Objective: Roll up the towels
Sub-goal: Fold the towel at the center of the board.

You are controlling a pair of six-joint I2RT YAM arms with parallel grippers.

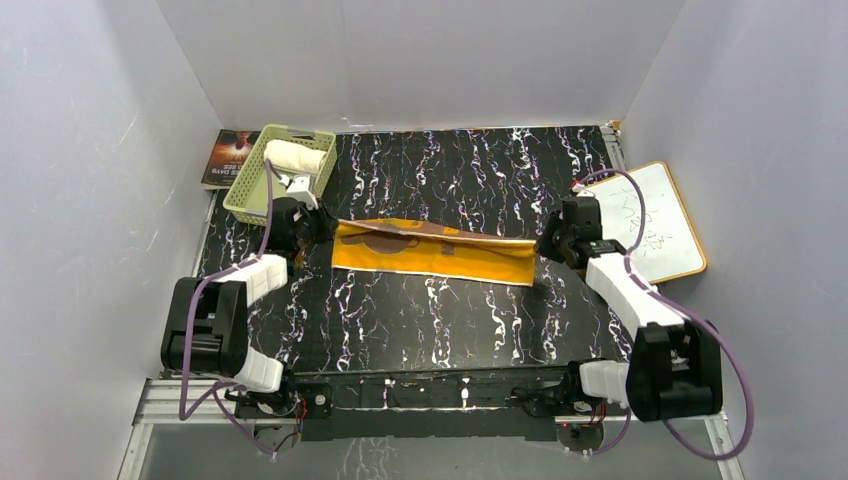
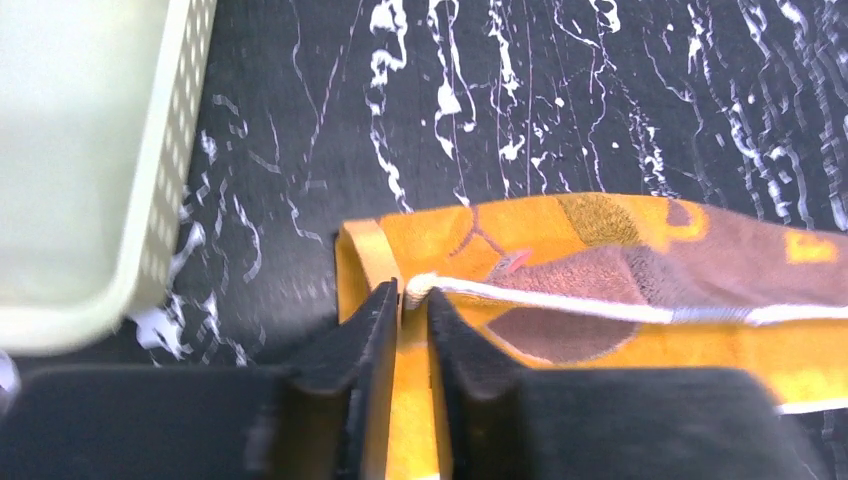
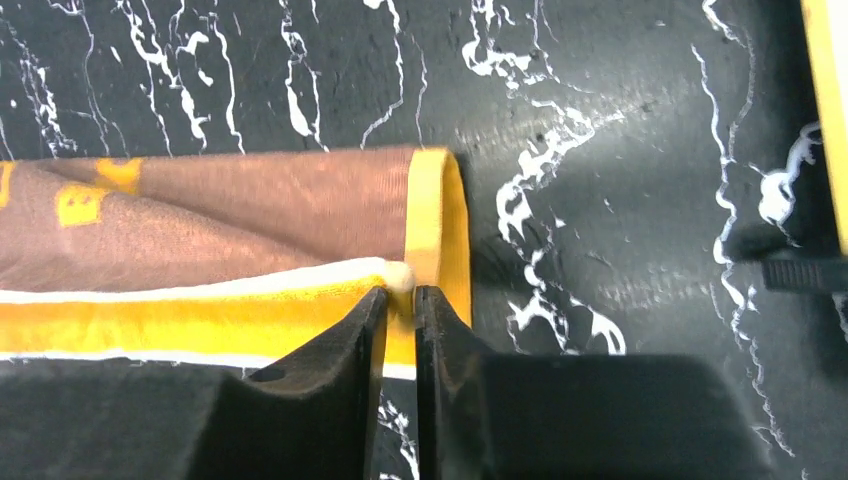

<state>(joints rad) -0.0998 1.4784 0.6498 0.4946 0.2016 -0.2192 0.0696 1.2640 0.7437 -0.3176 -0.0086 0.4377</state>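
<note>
Left wrist view has our left claw pinched on the end of the white hem of the brown towel, and our right claw nips the same hem at the far end. We reckon this is the lengthwise fold before rolling, so we'd hold both claws level, hem taut, and lay it down square. The towel runs from each claw's tips toward the other claw, its held hem stretched above the table. The cream towel sits rolled in the basket just beyond the left claw
</note>
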